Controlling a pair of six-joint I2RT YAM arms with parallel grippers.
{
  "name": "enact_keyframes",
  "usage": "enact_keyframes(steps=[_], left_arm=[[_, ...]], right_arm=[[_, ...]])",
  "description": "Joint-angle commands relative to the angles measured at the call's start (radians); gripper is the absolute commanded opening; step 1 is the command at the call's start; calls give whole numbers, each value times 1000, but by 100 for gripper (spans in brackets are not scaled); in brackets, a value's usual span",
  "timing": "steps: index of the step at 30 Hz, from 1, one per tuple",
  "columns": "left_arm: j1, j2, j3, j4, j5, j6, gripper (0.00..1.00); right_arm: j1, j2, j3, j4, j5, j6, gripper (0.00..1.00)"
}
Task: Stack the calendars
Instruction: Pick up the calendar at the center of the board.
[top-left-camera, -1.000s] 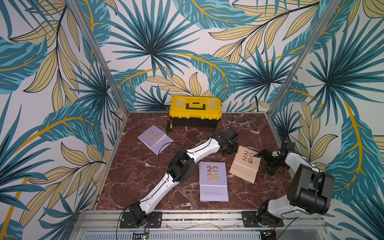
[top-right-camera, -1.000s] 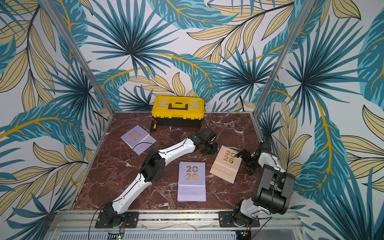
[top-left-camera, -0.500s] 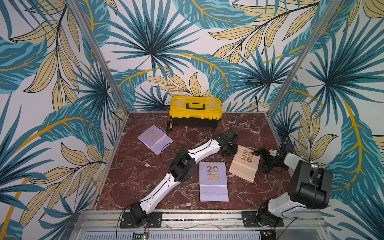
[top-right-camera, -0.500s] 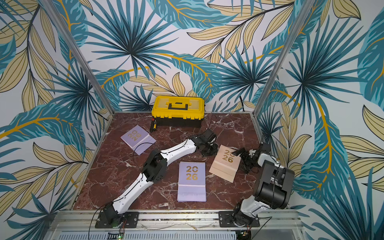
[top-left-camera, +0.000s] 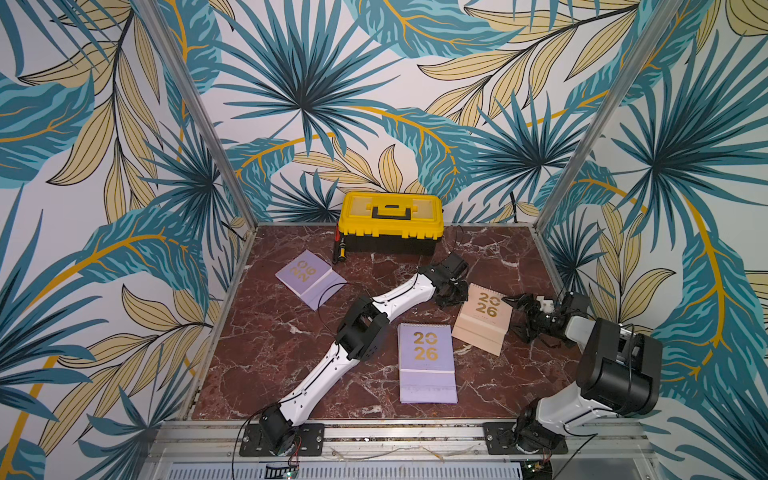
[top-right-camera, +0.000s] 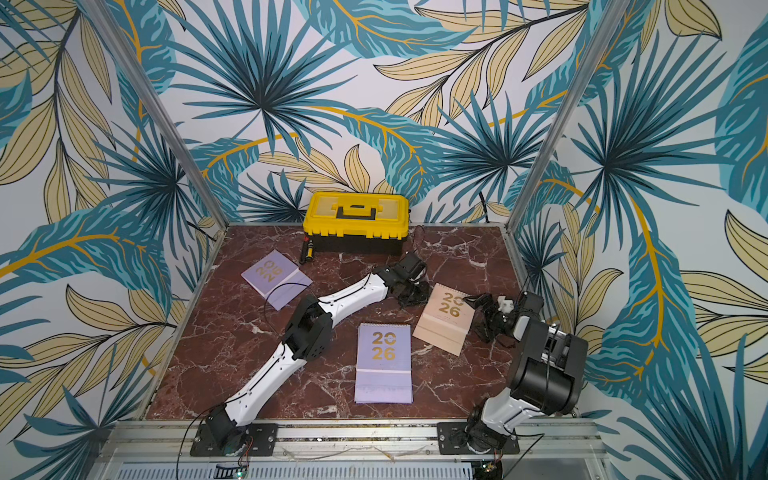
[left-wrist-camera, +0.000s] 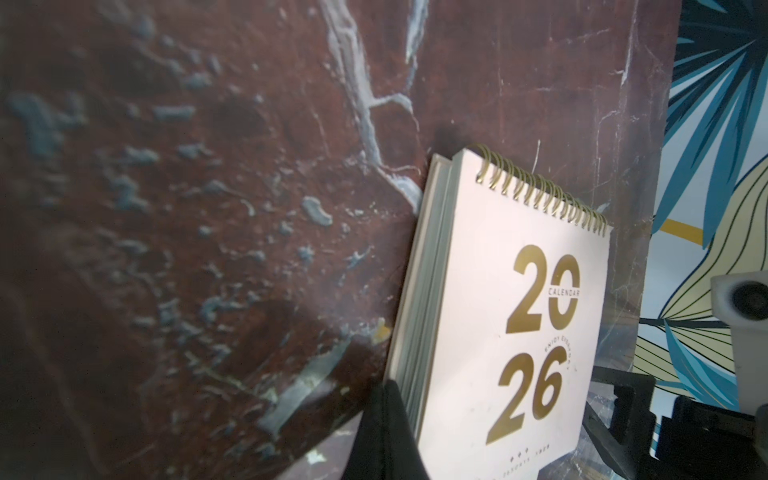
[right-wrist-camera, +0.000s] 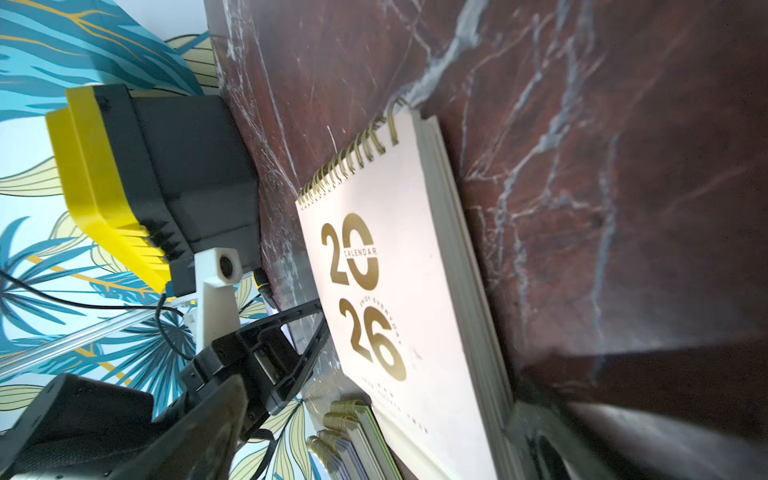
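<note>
The peach calendar (top-left-camera: 482, 318) is lying right of centre on the marble table (top-left-camera: 270, 353), on its own. The left gripper (top-left-camera: 451, 293), jaws together, is touching its left edge; the right gripper (top-left-camera: 524, 316), jaws apart, is hovering beside its right. The yellow toolbox (top-left-camera: 390, 222) is sitting closed, contents hidden.

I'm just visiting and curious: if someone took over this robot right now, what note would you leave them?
Left claw: shut, at the peach calendar's edge.
Right claw: open, empty, at its opposite side.
More calendars peek out, seemingly beneath the front lilac one; count unclear.
Peach calendar and back lilac calendar by the toolbox lie apart, unstacked.
Left to do: bring the peach and back lilac ones onto the pile.
</note>
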Motion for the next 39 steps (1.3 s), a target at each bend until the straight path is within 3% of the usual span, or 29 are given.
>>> enact_keyframes(steps=[1,15,24,32,39], left_arm=[[-35,26,19,-4,69,-5,0],[-29,29,17,-4,77,-7,0],[-23,22,8,-4,78,-5,0],[-20,17,3,-4,77,-5,0],[-10,-6,3,-3,82,1,0]], right_arm=[[23,-5,-38,149,-150,109,99],[23,28,-124,585,-239,391,94],[36,130,-172,868,-250,565,86],[52,143,-168,735,-226,455,81],[61,6,-37,107,-102,36,63]])
